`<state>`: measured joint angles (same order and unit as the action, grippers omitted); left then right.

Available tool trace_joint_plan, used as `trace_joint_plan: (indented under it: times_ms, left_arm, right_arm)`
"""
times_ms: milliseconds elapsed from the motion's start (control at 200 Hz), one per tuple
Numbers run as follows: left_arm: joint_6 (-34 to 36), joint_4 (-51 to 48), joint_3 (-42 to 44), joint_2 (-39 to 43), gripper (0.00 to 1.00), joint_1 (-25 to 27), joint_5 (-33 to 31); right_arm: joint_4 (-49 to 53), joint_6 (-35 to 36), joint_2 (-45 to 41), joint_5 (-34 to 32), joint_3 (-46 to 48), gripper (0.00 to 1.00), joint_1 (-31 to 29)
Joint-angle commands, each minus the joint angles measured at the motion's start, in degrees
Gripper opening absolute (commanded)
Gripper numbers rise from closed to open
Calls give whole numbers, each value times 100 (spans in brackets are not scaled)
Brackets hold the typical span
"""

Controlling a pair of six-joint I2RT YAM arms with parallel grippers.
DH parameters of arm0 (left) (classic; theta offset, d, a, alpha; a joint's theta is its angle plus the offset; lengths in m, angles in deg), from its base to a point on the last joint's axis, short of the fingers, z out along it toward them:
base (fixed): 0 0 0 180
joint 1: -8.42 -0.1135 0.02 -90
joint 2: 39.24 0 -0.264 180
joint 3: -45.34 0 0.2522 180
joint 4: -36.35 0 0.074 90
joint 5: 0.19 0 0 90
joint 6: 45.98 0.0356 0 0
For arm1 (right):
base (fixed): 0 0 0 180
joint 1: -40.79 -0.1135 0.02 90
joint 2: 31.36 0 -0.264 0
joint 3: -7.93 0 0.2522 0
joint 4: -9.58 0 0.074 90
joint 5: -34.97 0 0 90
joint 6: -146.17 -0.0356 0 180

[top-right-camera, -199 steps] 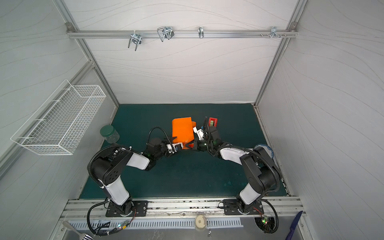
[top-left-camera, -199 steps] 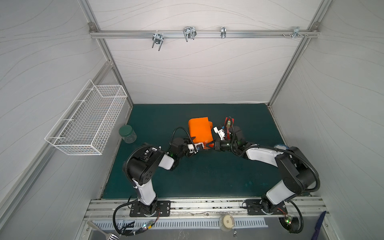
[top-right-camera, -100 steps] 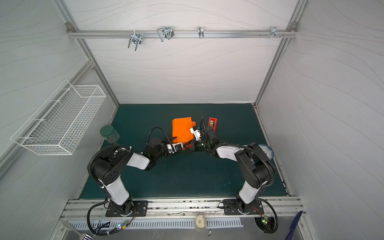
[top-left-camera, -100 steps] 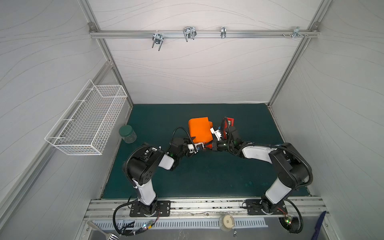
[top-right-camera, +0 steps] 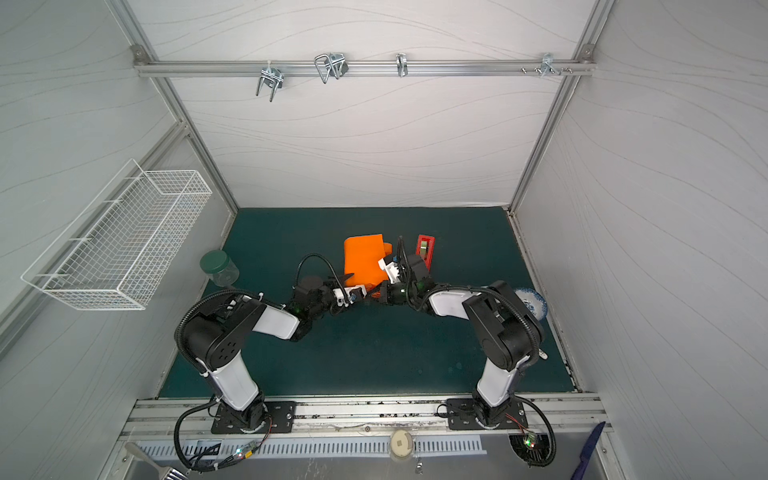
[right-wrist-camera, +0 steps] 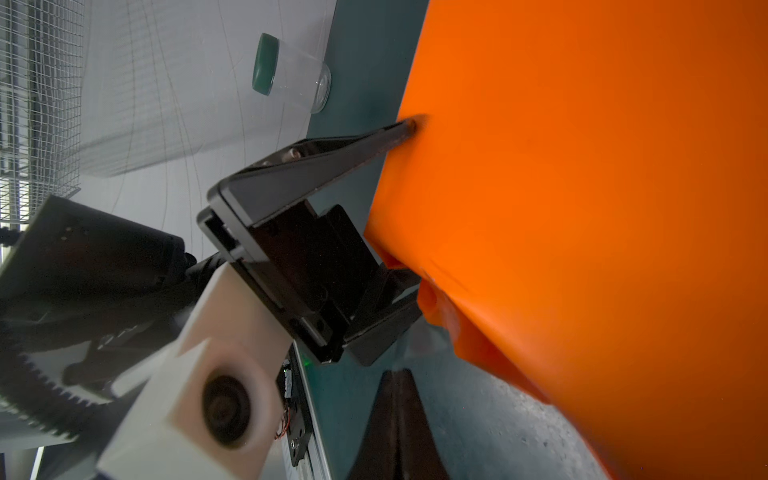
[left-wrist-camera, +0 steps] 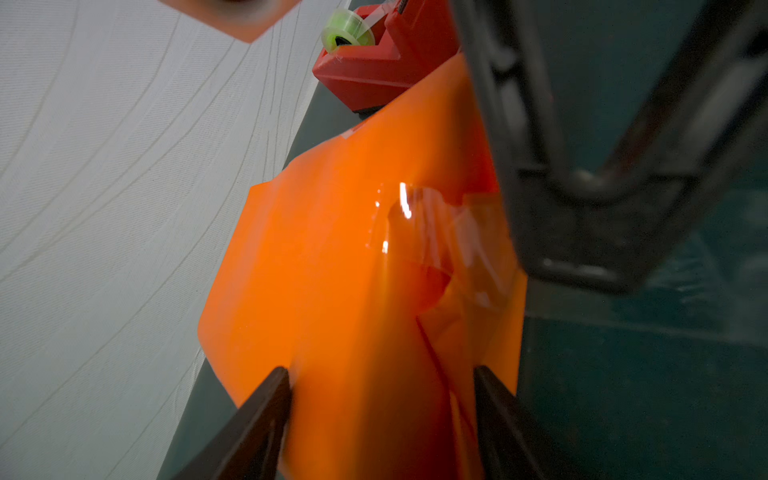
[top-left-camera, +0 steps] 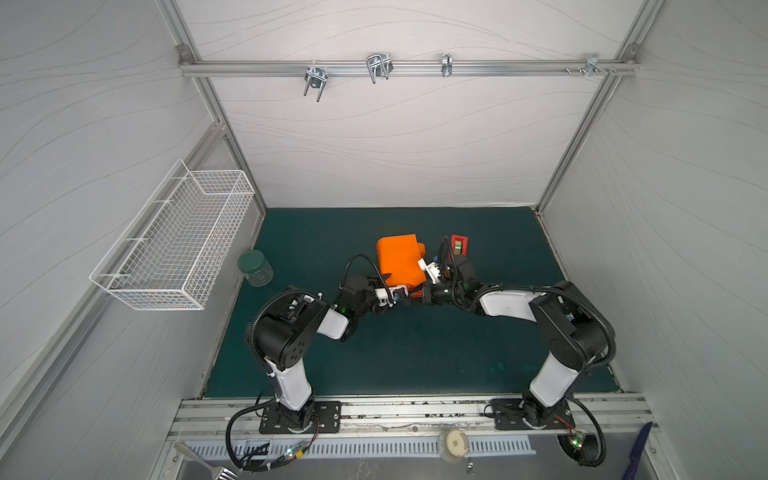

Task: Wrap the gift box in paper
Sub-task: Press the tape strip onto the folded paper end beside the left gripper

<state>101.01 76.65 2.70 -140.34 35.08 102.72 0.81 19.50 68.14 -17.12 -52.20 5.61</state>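
Note:
The orange paper [top-left-camera: 398,257] [top-right-camera: 363,257] covers the gift box entirely, so no part of the box itself shows. The parcel lies mid-mat. My left gripper [top-left-camera: 399,286] [top-right-camera: 360,286] [left-wrist-camera: 380,370] is part open around the parcel's near end, one finger [right-wrist-camera: 374,141] pressed on each side of it. A strip of clear tape [left-wrist-camera: 436,232] lies on the paper [left-wrist-camera: 332,270]. My right gripper [top-left-camera: 415,296] [top-right-camera: 374,296] [right-wrist-camera: 397,374] is shut on clear tape. It sits low over the mat beside the parcel's near corner, next to the paper [right-wrist-camera: 582,208].
A red tape dispenser [top-left-camera: 458,243] [top-right-camera: 425,247] [left-wrist-camera: 374,62] stands just right of the parcel. A jar with a green lid [top-left-camera: 254,268] [top-right-camera: 219,268] [right-wrist-camera: 286,72] sits at the mat's left edge. A wire basket [top-left-camera: 174,245] hangs on the left wall. A blue-patterned dish [top-right-camera: 530,301] lies behind my right arm.
My right gripper has come down a little at the parcel's near edge. The left arm and the parcel have not moved.

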Motion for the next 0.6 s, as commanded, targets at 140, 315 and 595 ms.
trace_joint_plan:
  times_ms: [140, 315, 595]
  left_arm:
    - [-52, -739, -12, -261, 70, -46, -218]
    - [-57, -747, -21, -248, 70, -46, -213]
    - [-65, -748, -21, -246, 70, -47, -216]
  right_arm:
    - [41, 98, 179, -93, -109, 0, 61]
    - [64, 114, 248, -161, -132, 0, 72]
    - [55, 93, 394, -248, -175, 0, 125]
